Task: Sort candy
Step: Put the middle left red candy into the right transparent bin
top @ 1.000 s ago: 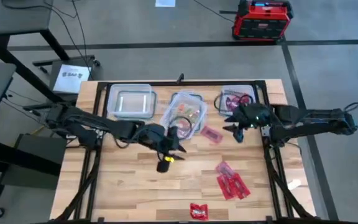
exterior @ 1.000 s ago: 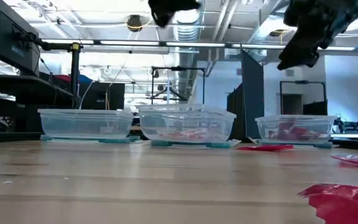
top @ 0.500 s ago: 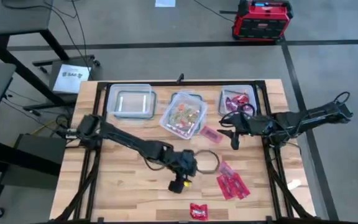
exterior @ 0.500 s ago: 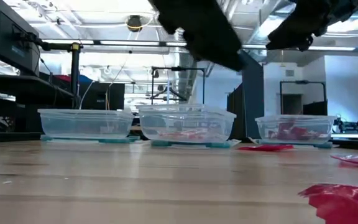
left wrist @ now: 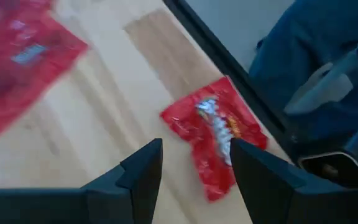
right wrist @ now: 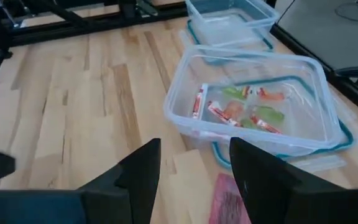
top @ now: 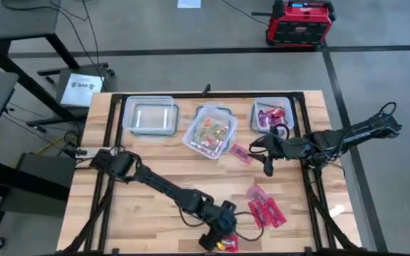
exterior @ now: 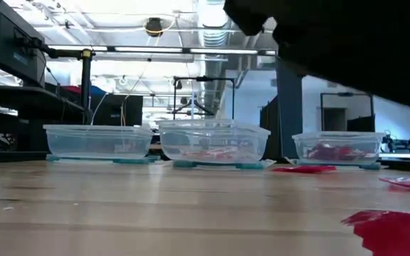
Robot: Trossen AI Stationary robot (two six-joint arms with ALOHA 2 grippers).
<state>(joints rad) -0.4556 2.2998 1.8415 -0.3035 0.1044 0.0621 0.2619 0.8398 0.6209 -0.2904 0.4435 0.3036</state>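
left claw (left wrist: pixel 192 163) open, poised over red candy packet (left wrist: pixel 215 145) at desk (top: pixel 148 185) edge; right claw (right wrist: pixel 191 163) open near the middle container (right wrist: pixel 253 106).

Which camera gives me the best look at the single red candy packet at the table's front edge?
The left wrist view: the red candy packet lies in full sight just ahead of the open left pincer. In the high view the packet is partly hidden under that pincer. In the low view it is partly cut off at the lower right; the right wrist view misses it.

Bright even overhead light, left wrist view blurred
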